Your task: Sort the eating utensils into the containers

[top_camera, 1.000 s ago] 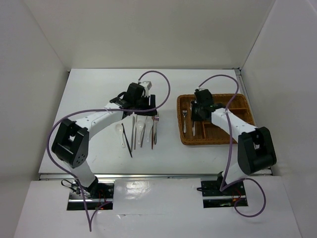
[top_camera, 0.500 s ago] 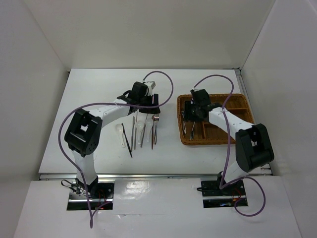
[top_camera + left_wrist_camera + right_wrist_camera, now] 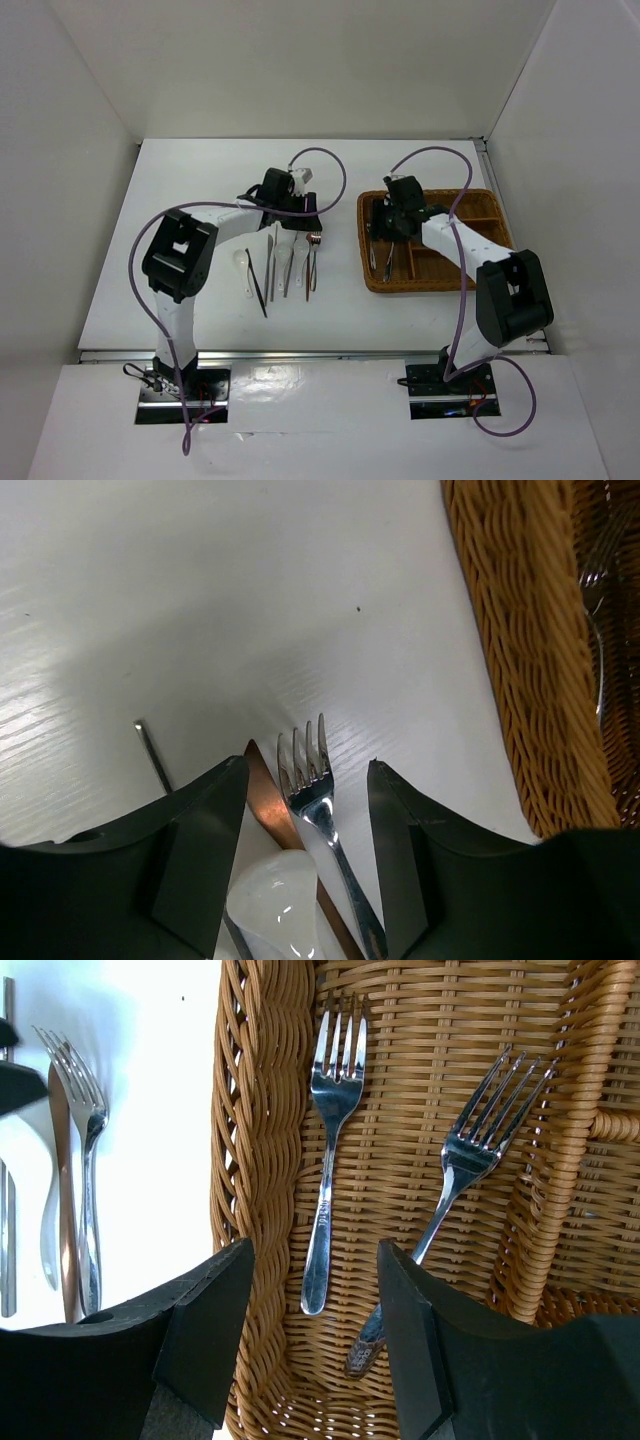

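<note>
One fork (image 3: 330,1150) lies straight in the tray's (image 3: 255,1160) left compartment, with a second fork (image 3: 468,1155) slanted beside it. The right gripper (image 3: 315,1250) hangs just above them, jaws apart and holding nothing. On the table (image 3: 200,600), left of the tray, a third fork (image 3: 318,802) lies between the left gripper's (image 3: 308,770) spread jaws, unclamped. A brown stick (image 3: 272,805) and a white spoon (image 3: 275,892) lie just beside it.

Open end effector (image 3: 307,770) straddles fork (image 3: 320,802), spoon (image 3: 275,895), maybe brown stick (image 3: 266,792); wicker tray (image 3: 510,630) right.
</note>
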Motion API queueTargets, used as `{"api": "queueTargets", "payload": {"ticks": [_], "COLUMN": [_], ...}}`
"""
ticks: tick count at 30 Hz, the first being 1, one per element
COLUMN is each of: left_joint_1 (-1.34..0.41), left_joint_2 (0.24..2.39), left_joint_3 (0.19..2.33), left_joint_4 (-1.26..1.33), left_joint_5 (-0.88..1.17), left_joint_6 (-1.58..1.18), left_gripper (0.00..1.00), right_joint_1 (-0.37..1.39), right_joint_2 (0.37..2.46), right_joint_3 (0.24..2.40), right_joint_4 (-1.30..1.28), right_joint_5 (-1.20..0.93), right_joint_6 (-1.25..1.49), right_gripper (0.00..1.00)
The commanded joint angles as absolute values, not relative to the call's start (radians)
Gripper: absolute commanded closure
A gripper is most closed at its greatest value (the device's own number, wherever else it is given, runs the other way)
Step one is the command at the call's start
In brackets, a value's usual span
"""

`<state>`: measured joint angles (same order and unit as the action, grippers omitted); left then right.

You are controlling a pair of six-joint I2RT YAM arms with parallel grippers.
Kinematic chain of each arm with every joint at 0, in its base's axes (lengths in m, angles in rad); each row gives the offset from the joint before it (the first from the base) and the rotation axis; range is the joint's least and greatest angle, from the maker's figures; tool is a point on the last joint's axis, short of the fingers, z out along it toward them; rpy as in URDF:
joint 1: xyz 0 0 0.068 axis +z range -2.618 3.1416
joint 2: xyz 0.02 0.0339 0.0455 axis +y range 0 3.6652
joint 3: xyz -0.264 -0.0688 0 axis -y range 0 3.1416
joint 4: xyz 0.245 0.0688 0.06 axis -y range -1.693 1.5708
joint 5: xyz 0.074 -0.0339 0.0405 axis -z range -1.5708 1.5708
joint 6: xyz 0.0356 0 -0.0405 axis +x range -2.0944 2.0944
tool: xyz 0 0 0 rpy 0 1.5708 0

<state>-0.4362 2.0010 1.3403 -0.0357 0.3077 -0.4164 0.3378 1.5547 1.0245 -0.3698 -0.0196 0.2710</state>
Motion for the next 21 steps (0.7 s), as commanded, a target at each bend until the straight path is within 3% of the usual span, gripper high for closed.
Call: {"api": "queueTargets", "payload": {"ticks": [1,12,18,21], "left_joint_1": [-0.437,-0.437,-0.437,-0.437], "left_joint_2": [2.042,2.100,2.129,2.138], "left_joint_3": [1.379,1.407,1.427,1.427], "left_joint_4": [0.002,0.011,0.011,0.011], "left_joint_5": [0.393,0.434,0.434,0.434], "left_joint_6": [-0.368,-0.359,-0.359,-0.359], "left_gripper": [0.36,0.47,0.73,0.80], "right_joint_1": [0.347,0.347,0.347,0.347], "right_joint_2": [1.540,1.549,1.540,1.528], "right_joint_3": [1.069,1.088,1.088,1.088], "right_joint_4": [-0.359,-0.368,-0.368,-0.377], "right_joint_5": [-0.025,-0.025,-0.025,-0.025], "right_joint_6": [0.264,0.255,0.264,0.264], "right_gripper": [0.40,0.40,0.40,0.40]}}
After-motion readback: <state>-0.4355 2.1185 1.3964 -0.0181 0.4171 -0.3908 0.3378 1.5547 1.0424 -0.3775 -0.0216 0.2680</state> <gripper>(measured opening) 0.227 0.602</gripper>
